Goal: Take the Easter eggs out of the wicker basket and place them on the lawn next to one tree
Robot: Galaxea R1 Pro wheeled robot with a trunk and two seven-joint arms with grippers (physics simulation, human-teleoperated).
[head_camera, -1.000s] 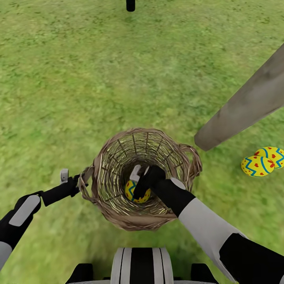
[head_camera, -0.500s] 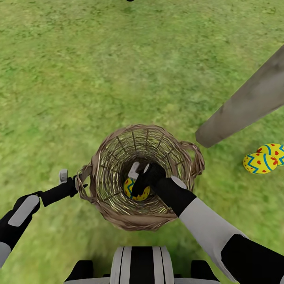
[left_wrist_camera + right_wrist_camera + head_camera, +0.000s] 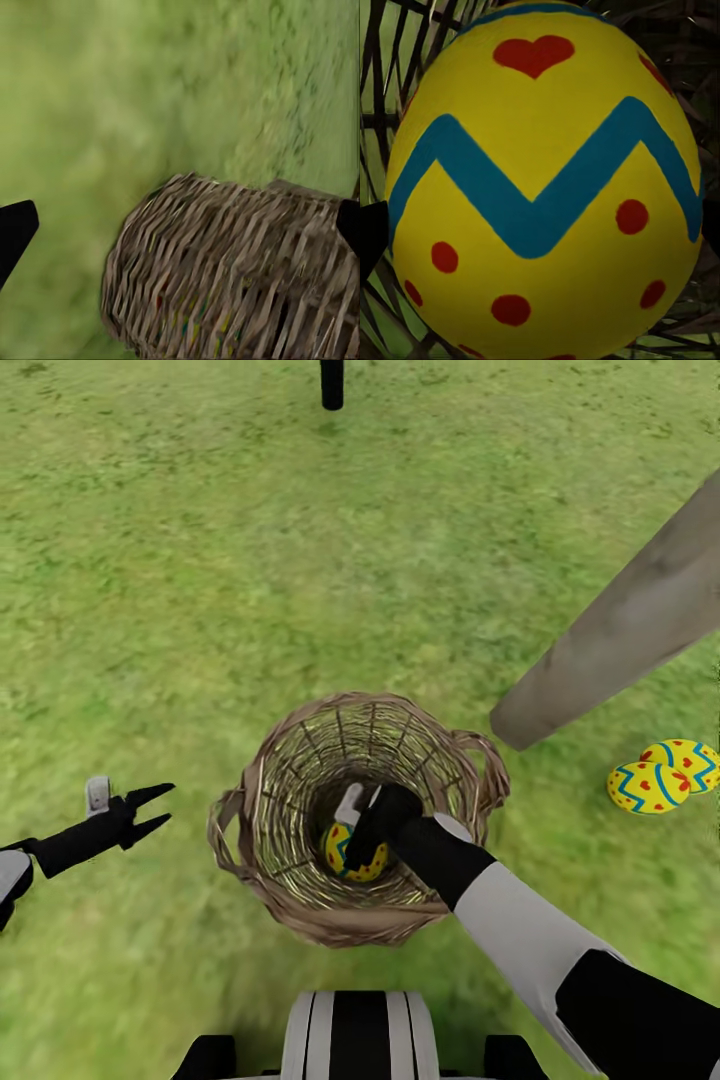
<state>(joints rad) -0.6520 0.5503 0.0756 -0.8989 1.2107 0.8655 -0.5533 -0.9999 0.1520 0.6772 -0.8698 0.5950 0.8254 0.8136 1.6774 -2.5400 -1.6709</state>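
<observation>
Reaching into the round tan woven-twig basket [image 3: 300, 880], our right gripper [image 3: 358, 830] straddled a yellow, blue-zigzag egg [image 3: 352, 857] at its bottom, fingers apart; our left gripper [image 3: 150, 812] hung spread beside the basket.

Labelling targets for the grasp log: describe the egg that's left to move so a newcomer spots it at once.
Start at the wicker basket on the lawn, just ahead of the robot and near-left of the pale tree trunk. Look down inside to its bottom: the egg lies there with the right gripper over it. The two other eggs lie on open grass by the trunk.
</observation>
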